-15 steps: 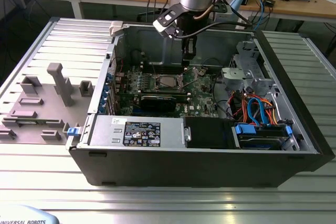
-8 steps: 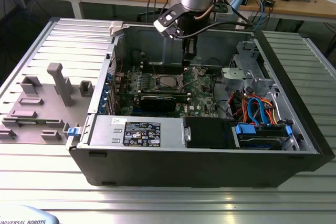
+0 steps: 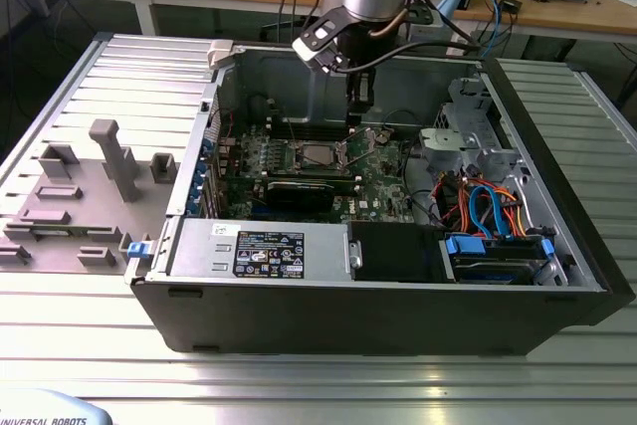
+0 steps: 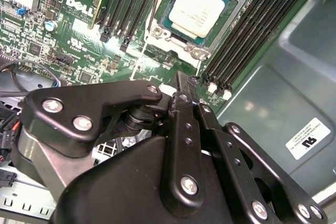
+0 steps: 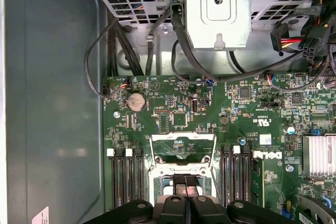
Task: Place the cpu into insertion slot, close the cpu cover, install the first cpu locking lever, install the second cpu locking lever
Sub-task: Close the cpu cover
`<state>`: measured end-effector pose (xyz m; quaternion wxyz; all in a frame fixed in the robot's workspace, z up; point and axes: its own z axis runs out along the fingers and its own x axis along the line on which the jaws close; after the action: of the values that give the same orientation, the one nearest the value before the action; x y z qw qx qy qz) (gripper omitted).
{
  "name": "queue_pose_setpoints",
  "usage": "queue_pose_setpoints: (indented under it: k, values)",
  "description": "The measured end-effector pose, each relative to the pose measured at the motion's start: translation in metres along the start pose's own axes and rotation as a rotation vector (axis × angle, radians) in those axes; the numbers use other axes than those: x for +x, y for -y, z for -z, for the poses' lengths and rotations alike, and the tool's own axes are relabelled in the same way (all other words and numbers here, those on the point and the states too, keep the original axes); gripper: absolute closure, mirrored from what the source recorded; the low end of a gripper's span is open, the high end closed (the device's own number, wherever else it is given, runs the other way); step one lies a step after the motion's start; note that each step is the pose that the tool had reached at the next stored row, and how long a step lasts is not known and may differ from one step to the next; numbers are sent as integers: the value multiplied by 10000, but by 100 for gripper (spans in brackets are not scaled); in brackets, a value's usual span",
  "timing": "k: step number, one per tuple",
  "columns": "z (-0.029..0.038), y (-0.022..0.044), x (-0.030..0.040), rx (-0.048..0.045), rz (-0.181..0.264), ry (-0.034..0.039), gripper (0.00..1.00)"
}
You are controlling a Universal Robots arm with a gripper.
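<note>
**CPU in socket, cover open**

Cpu (image 4: 198, 8) is lying flat in the insertion slot (image 4: 159, 33), between two banks of memory slots (image 5: 126, 177) near the green board's (image 5: 173, 98) edge. Cpu cover (image 5: 182, 137) is standing swung back, clear of the chip. Gripper (image 5: 186, 182) is hovering just beside the slot's rim, its fingers pressing together with nothing seen between them.

Silvery sq. cpu (image 4: 197, 6) flat in insertion slot (image 4: 219, 22) — cpu cover (image 5: 182, 139) hinged up, open
</note>
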<state>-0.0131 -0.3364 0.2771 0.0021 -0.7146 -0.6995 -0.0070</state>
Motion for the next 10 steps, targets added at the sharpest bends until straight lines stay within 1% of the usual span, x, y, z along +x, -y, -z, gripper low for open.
queue_pose_setpoints:
  k: [5,10]
  values:
    - [0,-24,1,0,-2,0,89]
    - [0,-32,1,0,-3,0,89]
